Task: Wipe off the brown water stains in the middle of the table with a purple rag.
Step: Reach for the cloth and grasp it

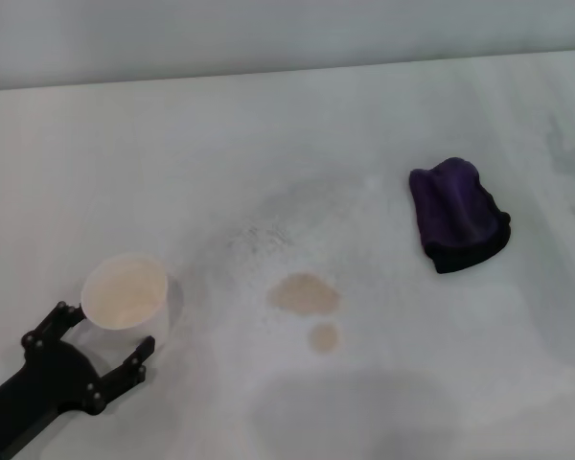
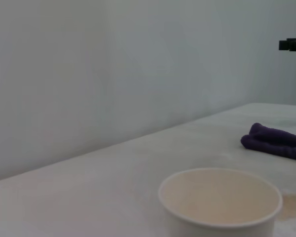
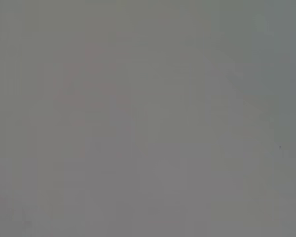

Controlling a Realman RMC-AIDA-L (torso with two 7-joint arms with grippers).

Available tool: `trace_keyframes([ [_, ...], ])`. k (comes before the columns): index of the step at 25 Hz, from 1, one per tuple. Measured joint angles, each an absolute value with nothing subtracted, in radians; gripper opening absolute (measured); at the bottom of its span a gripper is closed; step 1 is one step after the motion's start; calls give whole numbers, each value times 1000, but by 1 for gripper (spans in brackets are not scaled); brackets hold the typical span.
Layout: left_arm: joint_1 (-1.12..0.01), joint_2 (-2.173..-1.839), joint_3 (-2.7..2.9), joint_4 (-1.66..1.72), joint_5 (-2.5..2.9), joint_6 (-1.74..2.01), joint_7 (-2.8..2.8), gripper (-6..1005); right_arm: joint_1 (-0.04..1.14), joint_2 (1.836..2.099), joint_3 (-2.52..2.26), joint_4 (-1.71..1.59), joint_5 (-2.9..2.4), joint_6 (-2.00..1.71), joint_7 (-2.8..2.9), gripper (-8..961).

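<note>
From the head view I note the table (image 1: 383, 115) carrying the brown water stains (image 1: 305, 294) near its middle: a larger oval blotch with a smaller round dot just beside it, on the side nearer me. The purple rag (image 1: 457, 214) lies bunched well to the right of them, untouched. My left gripper (image 1: 103, 343) sits at the near left, fingers spread and released, with a white paper cup (image 1: 125, 289) standing upright just beyond the fingertips; I cannot tell whether they touch it. The left wrist view adds the cup's pale inside, the rag's folds seen from the side and a grey wall behind the table's far edge. The right wrist view gives me only flat grey; the right gripper shows only at the top right edge of the left wrist view. Bare tabletop lies between stains and rag.
</note>
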State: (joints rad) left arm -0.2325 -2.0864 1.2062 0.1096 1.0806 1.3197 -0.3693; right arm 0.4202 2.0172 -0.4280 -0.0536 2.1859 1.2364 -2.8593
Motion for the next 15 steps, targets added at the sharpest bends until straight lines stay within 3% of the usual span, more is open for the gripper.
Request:
trace_keyframes([
  [15, -122, -2090, 1210, 94, 977, 1416, -299, 877, 419, 2016, -428, -54, 2186, 1239, -2859, 453],
])
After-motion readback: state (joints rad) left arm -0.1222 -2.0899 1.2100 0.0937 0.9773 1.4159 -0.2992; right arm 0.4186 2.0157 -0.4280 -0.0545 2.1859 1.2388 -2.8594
